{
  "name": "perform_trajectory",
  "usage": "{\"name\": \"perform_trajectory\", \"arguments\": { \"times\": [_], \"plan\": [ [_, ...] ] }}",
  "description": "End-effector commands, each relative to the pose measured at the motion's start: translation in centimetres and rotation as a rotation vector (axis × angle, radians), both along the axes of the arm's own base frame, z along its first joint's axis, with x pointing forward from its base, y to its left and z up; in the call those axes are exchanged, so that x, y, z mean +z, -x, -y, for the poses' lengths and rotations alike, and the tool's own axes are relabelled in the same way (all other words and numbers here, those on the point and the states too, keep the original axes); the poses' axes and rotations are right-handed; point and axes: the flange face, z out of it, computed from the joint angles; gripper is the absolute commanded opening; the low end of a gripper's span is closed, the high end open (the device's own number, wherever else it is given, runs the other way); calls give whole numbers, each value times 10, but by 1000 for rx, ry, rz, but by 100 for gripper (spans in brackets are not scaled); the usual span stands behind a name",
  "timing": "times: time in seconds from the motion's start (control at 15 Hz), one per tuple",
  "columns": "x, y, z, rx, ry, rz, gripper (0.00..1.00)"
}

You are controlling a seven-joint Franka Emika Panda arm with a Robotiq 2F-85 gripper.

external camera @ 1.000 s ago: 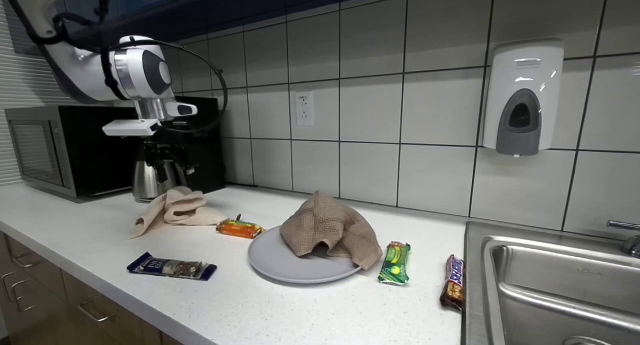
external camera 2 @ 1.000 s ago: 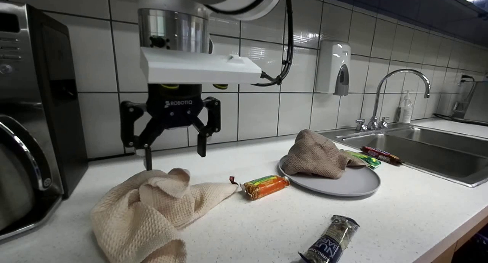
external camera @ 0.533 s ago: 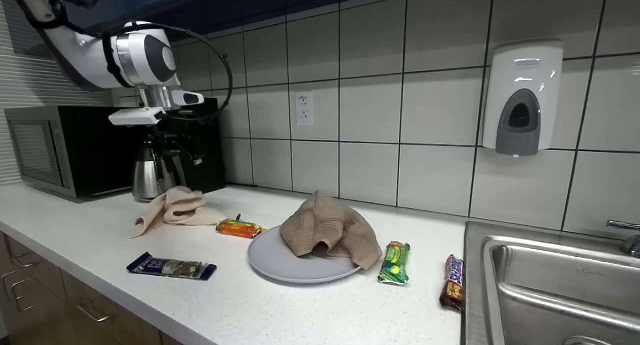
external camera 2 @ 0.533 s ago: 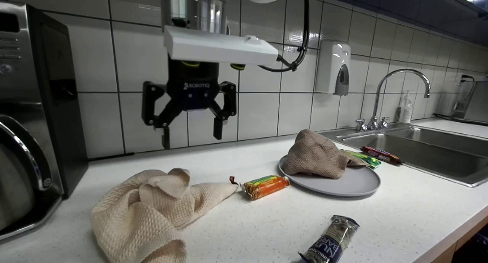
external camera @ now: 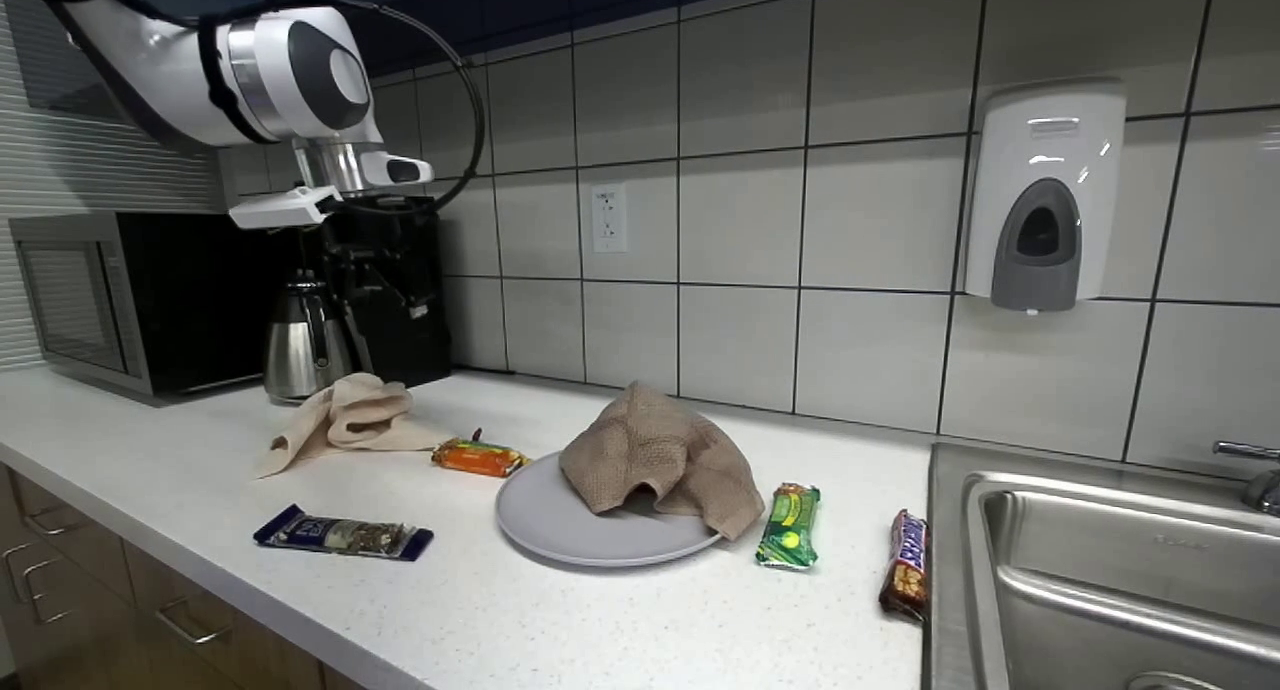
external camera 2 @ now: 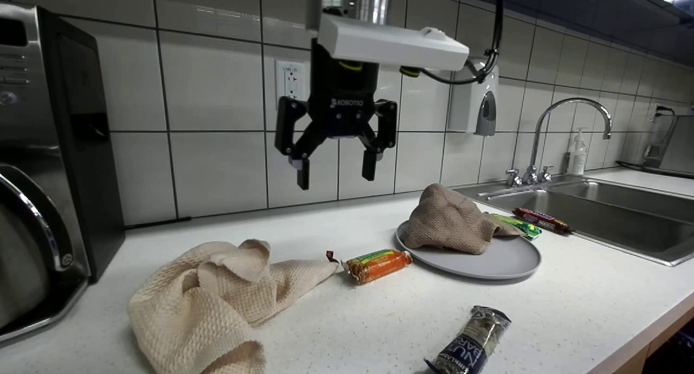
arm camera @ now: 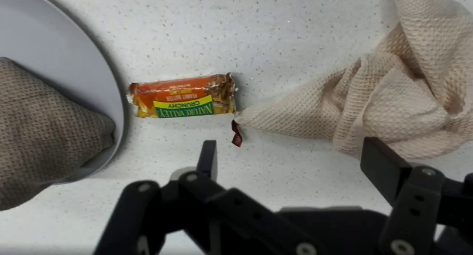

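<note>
The white arm point(external camera: 178, 82) slopes down over the worktop point(external camera 2: 347, 325), its wrist point(external camera: 335, 165) turned downward. Beneath it the black gripper point(external camera 2: 336, 176) hangs clear in the air toward the back edge, pointing almost straight down, both fingers point(arm camera: 383, 166) spread wide and roughly parallel.

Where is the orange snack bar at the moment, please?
In the wrist view, the orange snack bar lies left of centre on the counter, between the grey plate on its left and the pale towel on its right.
</note>
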Motion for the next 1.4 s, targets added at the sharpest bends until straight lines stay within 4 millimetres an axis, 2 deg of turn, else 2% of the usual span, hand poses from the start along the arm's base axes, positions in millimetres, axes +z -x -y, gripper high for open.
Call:
{"name": "perform_trajectory", "arguments": {
  "times": [0.0, 0.67, 0.93, 1.33],
  "plan": [
    [12, 17, 44, -36, -2, -8, 100],
    [21, 25, 169, -97, -4, -22, 100],
    [20, 22, 206, -122, -3, -26, 100],
    [14, 8, 246, -165, -2, -30, 100]
  ]
}}
